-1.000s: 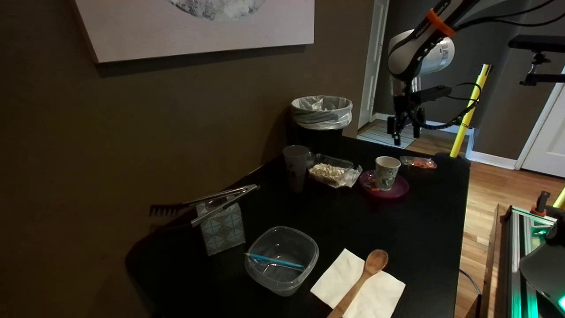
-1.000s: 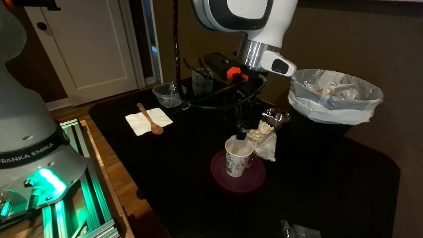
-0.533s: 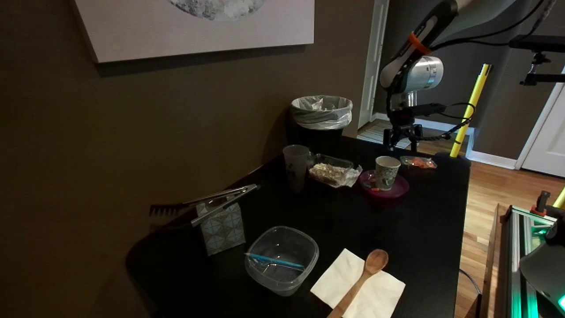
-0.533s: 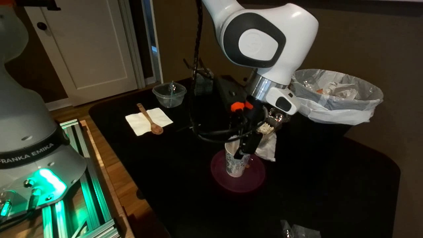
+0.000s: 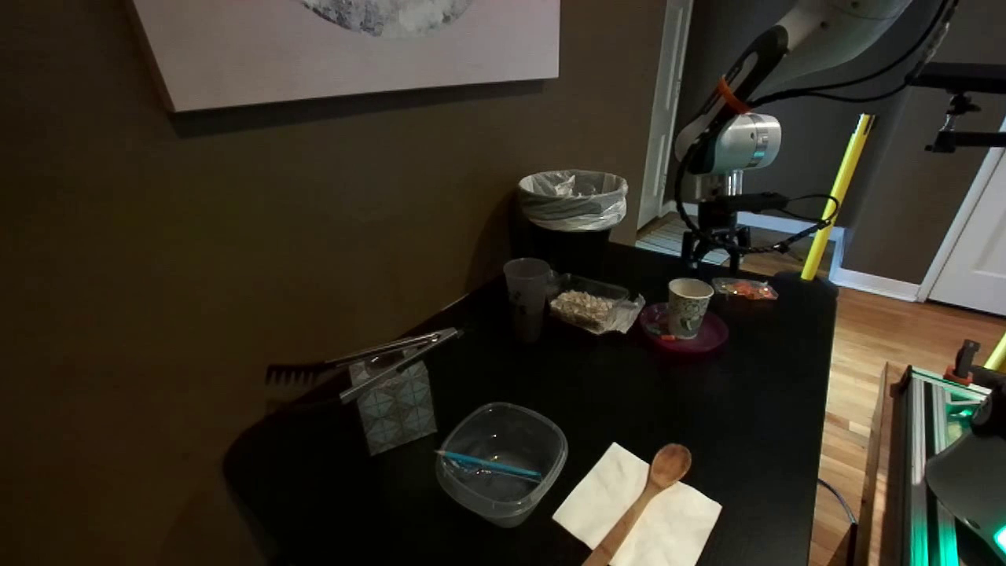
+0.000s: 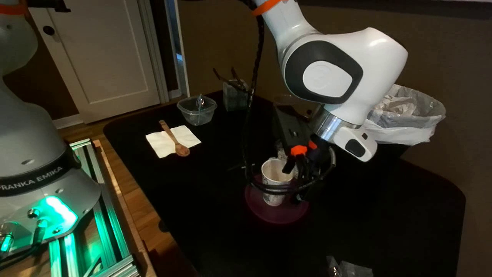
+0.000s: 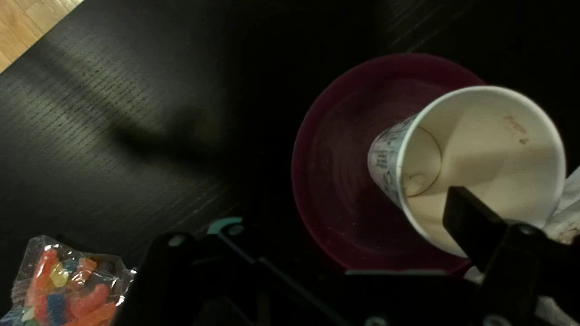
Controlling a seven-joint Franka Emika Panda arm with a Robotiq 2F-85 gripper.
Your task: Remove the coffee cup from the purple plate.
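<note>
Paper coffee cup (image 7: 476,158), smooth plastic plate (image 7: 346,176), wooden spoon (image 5: 643,501), glossy plastic bag (image 7: 74,287)

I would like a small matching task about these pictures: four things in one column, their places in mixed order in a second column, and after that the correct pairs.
Column 1
A. paper cup
B. wooden spoon
C. tongs
D. gummy candies

Column 2
1. across the top of the patterned box
2. inside clear wrapping
3. on the purple plate
4. on the white napkin

Correct pairs: A-3, B-4, C-1, D-2.
</note>
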